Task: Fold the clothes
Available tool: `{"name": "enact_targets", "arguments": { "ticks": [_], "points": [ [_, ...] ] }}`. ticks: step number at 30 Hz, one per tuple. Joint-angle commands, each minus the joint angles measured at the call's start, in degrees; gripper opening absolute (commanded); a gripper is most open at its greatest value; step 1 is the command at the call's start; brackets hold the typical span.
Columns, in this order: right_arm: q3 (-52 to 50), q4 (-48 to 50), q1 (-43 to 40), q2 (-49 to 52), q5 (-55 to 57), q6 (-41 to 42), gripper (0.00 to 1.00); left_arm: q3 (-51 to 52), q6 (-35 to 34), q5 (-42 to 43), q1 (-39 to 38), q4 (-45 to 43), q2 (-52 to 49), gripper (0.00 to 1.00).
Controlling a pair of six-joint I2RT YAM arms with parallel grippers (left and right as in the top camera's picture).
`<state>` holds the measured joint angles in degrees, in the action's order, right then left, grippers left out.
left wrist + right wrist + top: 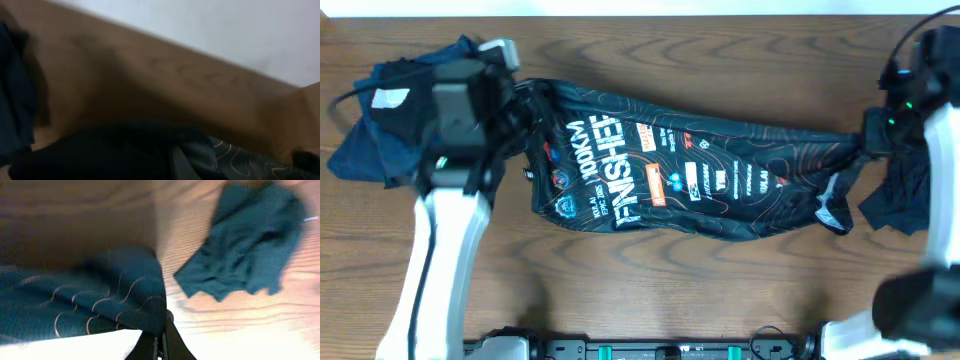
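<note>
The black T-shirt (pixel 690 165) with white "100KM FINISHER" lettering and orange contour lines hangs stretched into a band across the table, gathered at both ends. My left gripper (pixel 523 112) is shut on its left end, and in the left wrist view dark cloth (pixel 125 155) covers the fingers. The right gripper (pixel 868 135) is shut on the right end. In the right wrist view its jaws (pixel 161 342) pinch the shirt's edge (pixel 105 300), which is lifted off the table.
A dark blue garment (pixel 380 115) lies bunched at the far left under the left arm, also seen in the left wrist view (pixel 12 105). Another dark garment (pixel 900 195) lies at the right (pixel 250 240). The wooden table (pixel 670 270) shows in front.
</note>
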<state>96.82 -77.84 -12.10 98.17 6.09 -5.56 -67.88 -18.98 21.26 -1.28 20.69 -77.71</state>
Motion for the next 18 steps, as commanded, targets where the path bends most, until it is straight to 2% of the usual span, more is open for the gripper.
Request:
{"name": "enact_targets", "arguments": {
  "ticks": [1, 6, 10, 13, 15, 18],
  "points": [
    [0.66, 0.31, -0.57, 6.23, -1.33, -0.90, 0.01, -0.92, 1.42, 0.20, 0.22, -2.12, -5.95, 0.06],
    [0.66, 2.84, -0.59, 15.17, -1.86, -1.88, 0.01, -0.92, 1.38, 0.24, 0.17, -7.08, -13.60, 0.06],
    [0.66, 9.92, -0.59, 19.39, -1.84, -0.87, 0.01, -0.94, 1.40, 0.20, -0.07, -10.67, -16.46, 0.06],
    [0.66, 19.23, -0.61, 20.39, -0.33, 8.52, 0.02, -0.92, 1.40, 0.17, -1.07, -14.53, -17.86, 0.06],
    [0.66, 25.18, -0.61, 20.35, 1.01, 15.87, 0.09, -0.92, 1.40, 0.15, -2.19, -17.75, -18.95, 0.06],
    [0.66, 31.89, -0.50, 20.35, -3.69, 19.15, 0.19, -0.94, 1.38, -0.74, -3.67, -21.29, -20.55, 0.06]
  ]
}}
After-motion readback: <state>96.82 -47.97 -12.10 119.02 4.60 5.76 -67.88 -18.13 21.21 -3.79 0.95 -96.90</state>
